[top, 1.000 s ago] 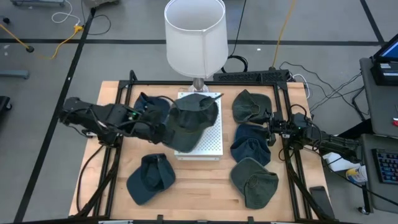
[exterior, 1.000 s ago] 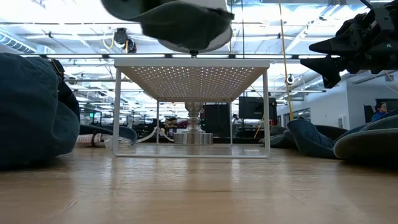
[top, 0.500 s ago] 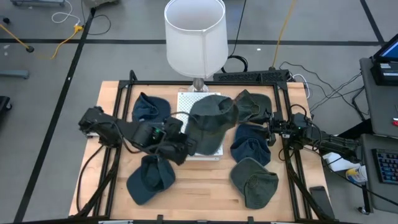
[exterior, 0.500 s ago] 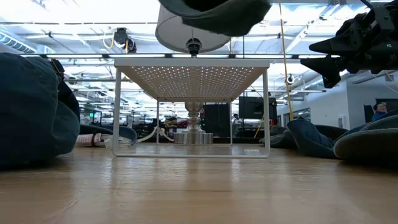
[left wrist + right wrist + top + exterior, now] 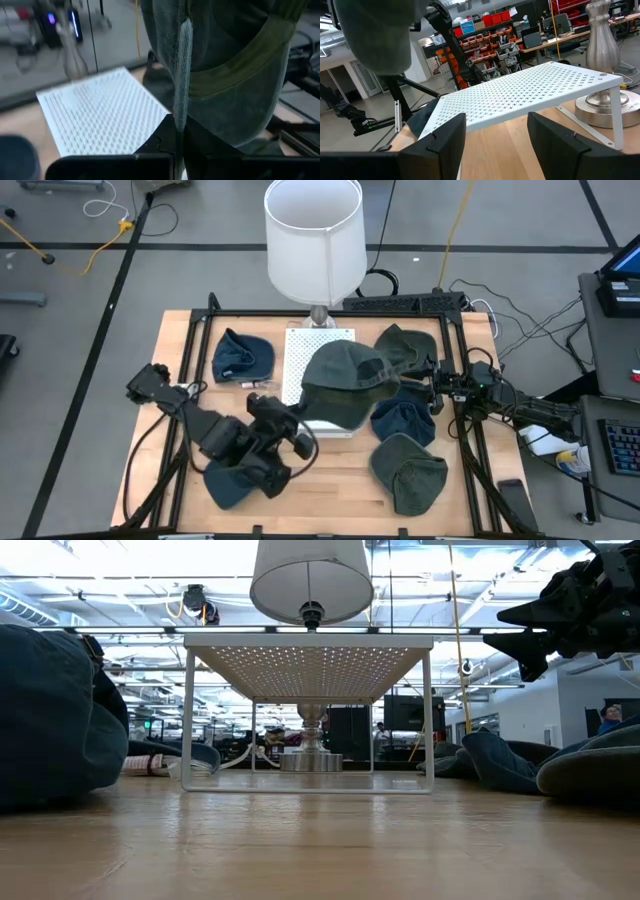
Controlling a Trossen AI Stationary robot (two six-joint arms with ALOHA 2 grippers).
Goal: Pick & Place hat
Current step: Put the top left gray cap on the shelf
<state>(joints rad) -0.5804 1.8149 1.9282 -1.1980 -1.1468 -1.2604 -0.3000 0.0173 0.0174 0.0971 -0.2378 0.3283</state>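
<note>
We find no brand or legible writing on anything here. Our left end effector (image 5: 179,131) is clamped tight on the edge of a green hat (image 5: 345,380), a soft fabric cap with a rounded crown and a lighter olive band inside (the band shows best in the left wrist view). The hat hangs in the air over the right part of a white perforated shelf (image 5: 312,348), a flat metal sheet on thin legs, dotted all over with small holes. Our right end effector (image 5: 436,387) waits at the right edge of the wooden bench (image 5: 180,360), fingers half open and empty. Behind the shelf stands a lamp (image 5: 313,238) with a smooth white drum shade and a turned metal base. Other caps, blue and green, lie crumpled on the bench around the shelf.
</note>
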